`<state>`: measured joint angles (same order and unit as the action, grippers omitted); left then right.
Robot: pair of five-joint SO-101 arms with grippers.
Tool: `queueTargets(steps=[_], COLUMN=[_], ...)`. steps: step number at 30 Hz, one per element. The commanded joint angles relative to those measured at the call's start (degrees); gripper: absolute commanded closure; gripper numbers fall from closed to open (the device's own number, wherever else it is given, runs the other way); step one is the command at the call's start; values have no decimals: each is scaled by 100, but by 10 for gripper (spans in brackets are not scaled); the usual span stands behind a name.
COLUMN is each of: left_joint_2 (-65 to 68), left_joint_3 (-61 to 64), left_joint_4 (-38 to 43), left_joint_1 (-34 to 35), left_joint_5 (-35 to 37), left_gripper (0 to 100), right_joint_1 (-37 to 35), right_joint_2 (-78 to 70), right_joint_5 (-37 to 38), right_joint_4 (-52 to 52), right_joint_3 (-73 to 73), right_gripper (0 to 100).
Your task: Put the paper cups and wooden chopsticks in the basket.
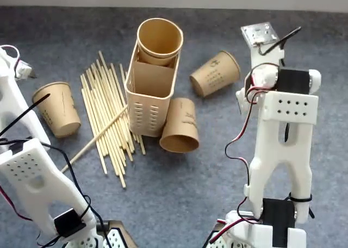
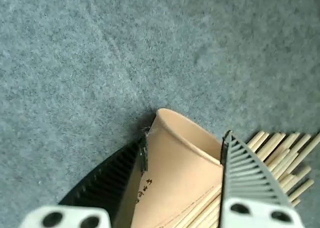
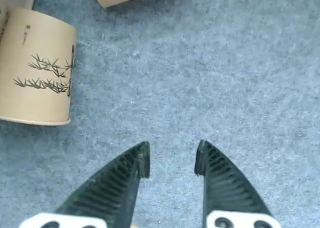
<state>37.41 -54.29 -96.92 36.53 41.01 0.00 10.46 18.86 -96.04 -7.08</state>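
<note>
Closest to the lens, the left gripper has its two ribbed fingers part open over a paper cup that lies on its side on the grey mat, right beside the wooden chopsticks. It is not yet gripping the cup, and the cup looks as if it is resting on the mat and not yet lifted. The right gripper hangs over bare mat with its fingers spread and nothing between them. The bamboo-print cup lies near it on its side. From above, the basket stands upright in the middle of the table, and one upright cup sits in its far end, so I judge one cup to be done. Three cups are left: the one to the left of the chopsticks, the bamboo-print one touching the basket's near right corner, and a third cup on its side to the right of the basket, apart from it. None of the chopsticks appear to be in the basket. They lie in a loose bundle along its left side, with one stick slanting across the rest. By my reckoning the job is at an early stage, with most cups and every stick still to go in.
</note>
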Motion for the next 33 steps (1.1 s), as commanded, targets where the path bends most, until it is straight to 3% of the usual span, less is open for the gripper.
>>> queueTargets(steps=[1, 8, 15, 20, 22, 33], left_joint_2=[-330, 330, 936, 910, 919, 910], left_joint_3=[22, 295, 259, 242, 171, 101], left_joint_4=[141, 9, -176, -158, -193, -185], left_joint_1=[-136, -321, -330, -303, -312, -338], left_joint_5=[413, 1002, 1020, 1020, 1020, 1002], left_gripper=[746, 747, 752, 1000, 969, 994], right_joint_1=[84, 57, 57, 84, 84, 66], right_joint_2=[163, 338, 1130, 1253, 1253, 1297], right_joint_5=[-70, -97, -79, -79, -79, -79], right_joint_4=[180, 215, 215, 163, 154, 84], right_joint_3=[92, 127, 127, 145, 154, 145], right_gripper=[841, 841, 841, 841, 841, 841])
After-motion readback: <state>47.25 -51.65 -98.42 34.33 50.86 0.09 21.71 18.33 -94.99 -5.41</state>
